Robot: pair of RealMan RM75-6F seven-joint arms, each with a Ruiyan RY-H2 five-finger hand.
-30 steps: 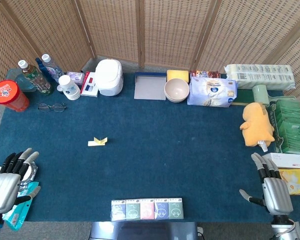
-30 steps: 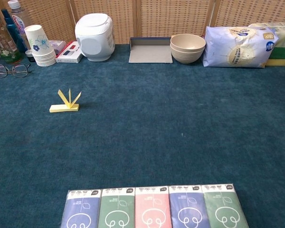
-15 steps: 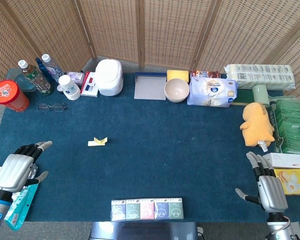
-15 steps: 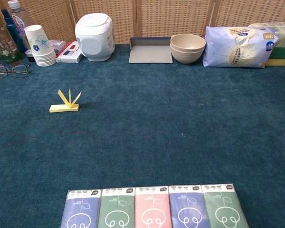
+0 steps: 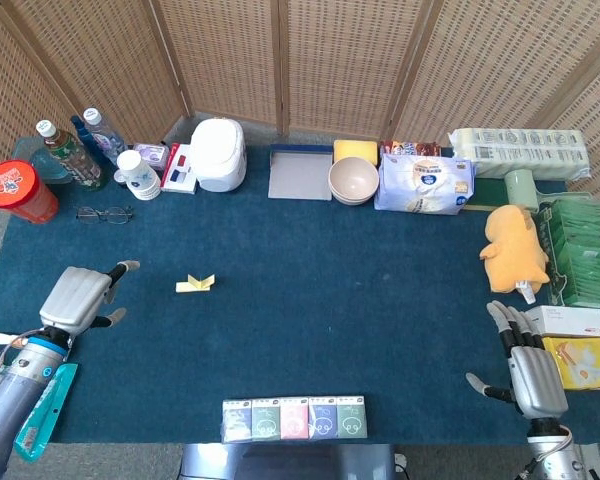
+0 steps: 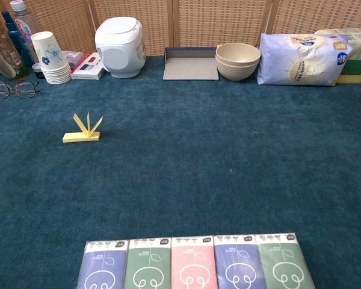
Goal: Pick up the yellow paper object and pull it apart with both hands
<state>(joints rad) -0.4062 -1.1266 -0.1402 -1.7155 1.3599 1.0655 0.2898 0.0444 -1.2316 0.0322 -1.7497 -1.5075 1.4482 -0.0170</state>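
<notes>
The yellow paper object lay on the blue cloth, on the left part of the table and a little nearer the back than the front. Nothing touched it. In the chest view it had a flat strip at the bottom, with its long side running left to right across the table. Three thin points stuck up from the strip and spread out like a small fan, one leaning left, one almost straight up, one leaning right.

The left hand hung low over the cloth, to the left of the paper and a bit nearer the front, and there was blue cloth between them. Its fingers reached toward the paper, spread apart, and it held nothing. In the chest view only a pale fingertip showed at the far left edge.

The right hand was at the front right corner, well away from the paper. Its fingers pointed toward the back and were apart, with the thumb out to the side. It held nothing.

A row of small packets lay along the front edge.
</notes>
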